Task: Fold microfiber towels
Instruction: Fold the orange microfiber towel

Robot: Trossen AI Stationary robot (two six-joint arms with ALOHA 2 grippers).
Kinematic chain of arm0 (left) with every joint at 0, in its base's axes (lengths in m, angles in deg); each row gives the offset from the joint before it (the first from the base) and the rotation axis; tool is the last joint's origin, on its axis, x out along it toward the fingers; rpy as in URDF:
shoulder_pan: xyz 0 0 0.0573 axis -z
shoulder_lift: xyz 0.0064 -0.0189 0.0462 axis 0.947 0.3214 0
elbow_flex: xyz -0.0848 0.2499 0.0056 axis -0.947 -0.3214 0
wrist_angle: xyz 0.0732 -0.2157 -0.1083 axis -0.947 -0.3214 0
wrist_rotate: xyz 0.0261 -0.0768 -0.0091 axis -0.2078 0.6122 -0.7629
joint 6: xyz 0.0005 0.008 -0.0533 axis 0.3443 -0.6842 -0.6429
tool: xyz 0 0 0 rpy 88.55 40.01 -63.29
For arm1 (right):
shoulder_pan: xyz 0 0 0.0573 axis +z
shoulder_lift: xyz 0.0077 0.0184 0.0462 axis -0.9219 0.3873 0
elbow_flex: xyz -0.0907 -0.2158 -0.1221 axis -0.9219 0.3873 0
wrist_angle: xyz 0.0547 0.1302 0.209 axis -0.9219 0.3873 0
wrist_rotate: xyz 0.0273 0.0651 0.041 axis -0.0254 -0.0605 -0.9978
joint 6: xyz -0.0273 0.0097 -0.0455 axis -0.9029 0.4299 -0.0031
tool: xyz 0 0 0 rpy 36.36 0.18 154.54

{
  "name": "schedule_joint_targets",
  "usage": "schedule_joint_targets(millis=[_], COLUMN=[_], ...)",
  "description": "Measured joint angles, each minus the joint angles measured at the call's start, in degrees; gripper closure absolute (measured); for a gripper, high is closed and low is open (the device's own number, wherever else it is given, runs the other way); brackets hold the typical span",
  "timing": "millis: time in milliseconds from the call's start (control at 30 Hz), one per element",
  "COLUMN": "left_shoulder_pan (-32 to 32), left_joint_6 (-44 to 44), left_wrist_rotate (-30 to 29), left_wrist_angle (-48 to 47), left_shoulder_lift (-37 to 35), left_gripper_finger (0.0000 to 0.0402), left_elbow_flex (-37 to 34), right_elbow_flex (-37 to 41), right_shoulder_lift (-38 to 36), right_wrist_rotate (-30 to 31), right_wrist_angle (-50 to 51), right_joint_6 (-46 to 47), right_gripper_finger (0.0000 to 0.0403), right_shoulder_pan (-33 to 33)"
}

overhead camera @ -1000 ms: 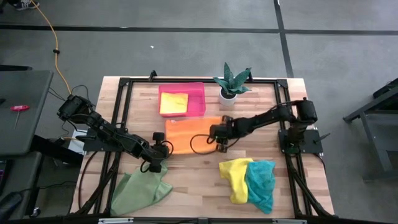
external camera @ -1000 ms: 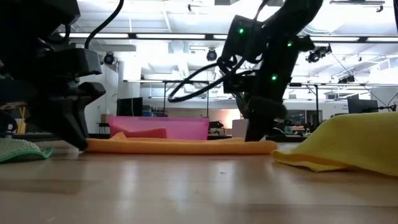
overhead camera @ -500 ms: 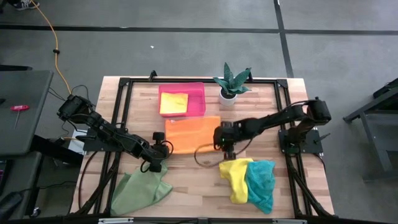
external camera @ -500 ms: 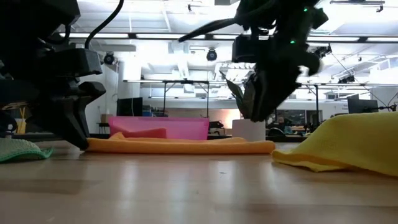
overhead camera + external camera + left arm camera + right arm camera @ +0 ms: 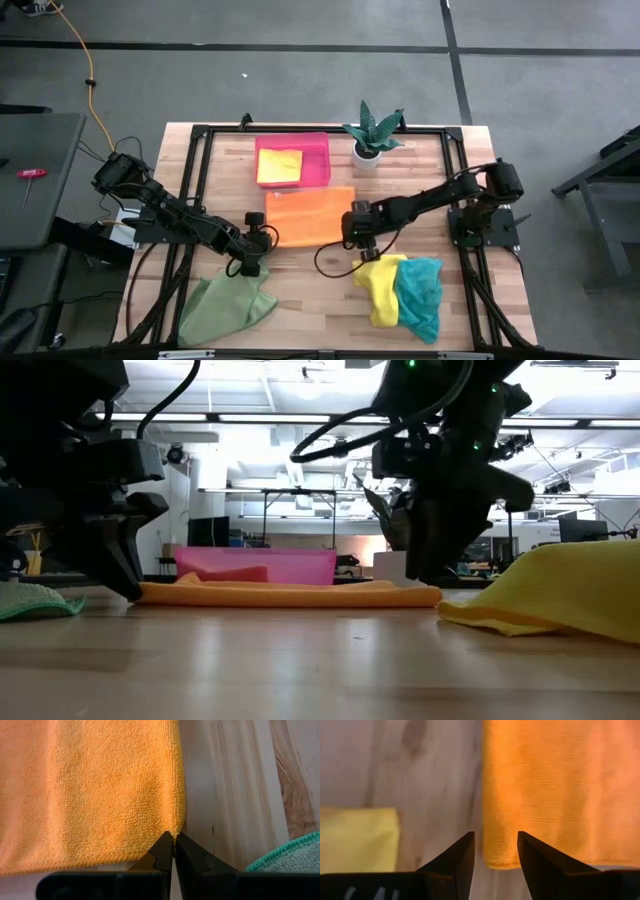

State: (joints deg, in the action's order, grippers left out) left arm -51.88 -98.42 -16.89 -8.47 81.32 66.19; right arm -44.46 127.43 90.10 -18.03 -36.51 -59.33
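The flat orange soft towel (image 5: 309,216) lies mid-counter (image 5: 310,290), at 6 o'clock from the pink tray (image 5: 320,148). The left gripper (image 5: 252,262) has its fingers (image 5: 162,851) closed, pinching the towel's 7 o'clock corner. The right gripper (image 5: 362,238) hangs with its fingers (image 5: 461,851) open just over the 5 o'clock corner. It should drop lower, pinch that corner firmly, then both lift together evenly.

Orange towel (image 5: 90,790): looped microfibre cloth, matt, fine nubby pile, stitched hem beside the left tool (image 5: 173,851). Table (image 5: 225,795): pale wood, smooth, visible grain, low sheen. Tool fingers (image 5: 455,865): dark, matt, plastic-looking. Tray (image 5: 318,150): pink plastic, slightly glossy.
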Motion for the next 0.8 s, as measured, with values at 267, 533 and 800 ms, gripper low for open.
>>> schedule_joint_targets(millis=[267, 533, 800], left_shoulder_pan=[0.0, 0.0, 0.0], left_joint_6=[0.0, 0.0, -1.2], left_wrist_rotate=[0.0, 0.0, 1.0], left_wrist_angle=[-0.1, -0.1, -1.2], left_shoulder_lift=[0.0, 0.0, 0.0], left_gripper_finger=[0.0397, 0.0397, 0.0397], left_elbow_flex=[0.0, 0.0, 0.0], right_elbow_flex=[0.0, 0.0, -0.1], right_shoulder_lift=[2.8, 3.9, 3.8], right_wrist_rotate=[0.0, 0.1, 1.3], right_wrist_angle=[0.3, 0.6, 2.4], right_joint_6=[-2.5, -1.6, 2.4], right_gripper_finger=[0.0263, 0.0271, 0.0361], right_shoulder_pan=[0.3, 0.4, 0.5])
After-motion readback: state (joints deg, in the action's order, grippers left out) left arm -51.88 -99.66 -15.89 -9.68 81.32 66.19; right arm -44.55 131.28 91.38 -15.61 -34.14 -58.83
